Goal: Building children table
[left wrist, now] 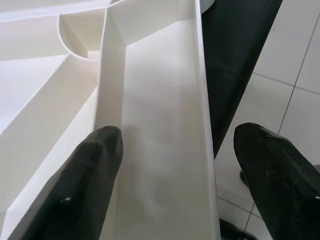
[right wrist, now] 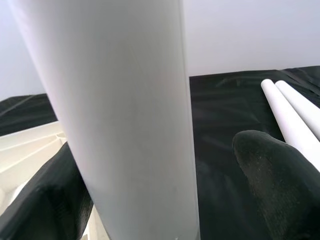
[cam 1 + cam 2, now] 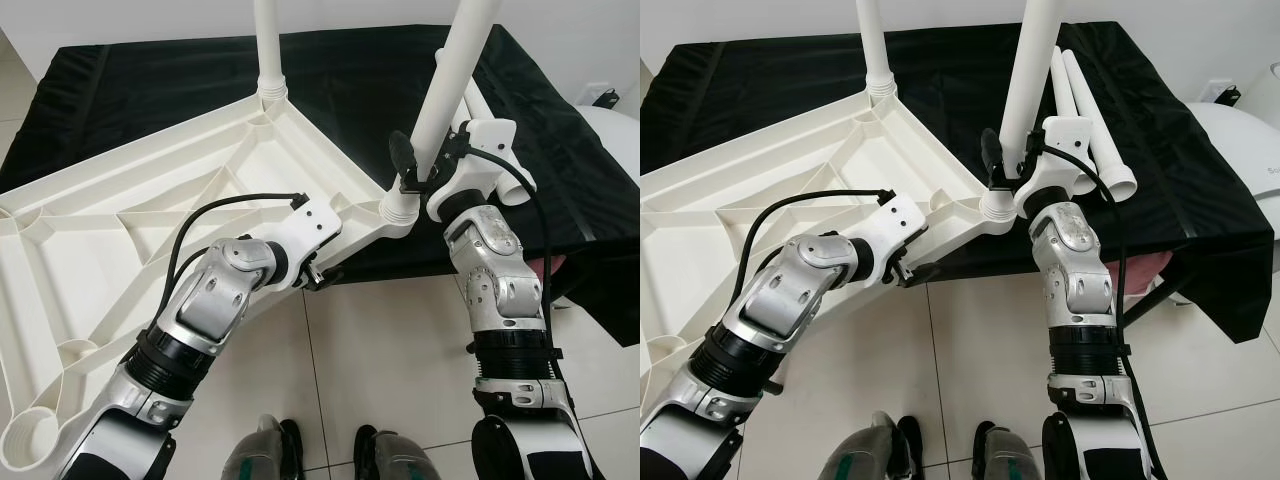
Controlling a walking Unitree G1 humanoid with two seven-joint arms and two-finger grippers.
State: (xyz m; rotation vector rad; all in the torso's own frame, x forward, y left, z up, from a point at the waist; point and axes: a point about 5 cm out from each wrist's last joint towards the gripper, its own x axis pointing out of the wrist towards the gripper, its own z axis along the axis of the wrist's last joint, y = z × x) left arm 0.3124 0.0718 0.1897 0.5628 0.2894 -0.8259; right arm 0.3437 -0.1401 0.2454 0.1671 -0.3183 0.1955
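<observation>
The right tool (image 3: 420, 165) is open around a white leg (image 3: 455, 70) standing upright in the upturned tabletop's (image 3: 150, 200) near corner socket (image 3: 398, 208) — the left tool (image 1: 175, 160) straddles the rim, open.

Upturned tabletop (image 3: 150, 200) lying partly on the cloth-draped table (image 3: 350, 90), overhanging the tiled floor (image 3: 400, 350)

One table leg (image 3: 268, 45) stands in its far corner socket; another leg (image 3: 450, 80) stands in the near right socket; two spare legs (image 3: 1090, 110) lie on the cloth just right of it.
</observation>
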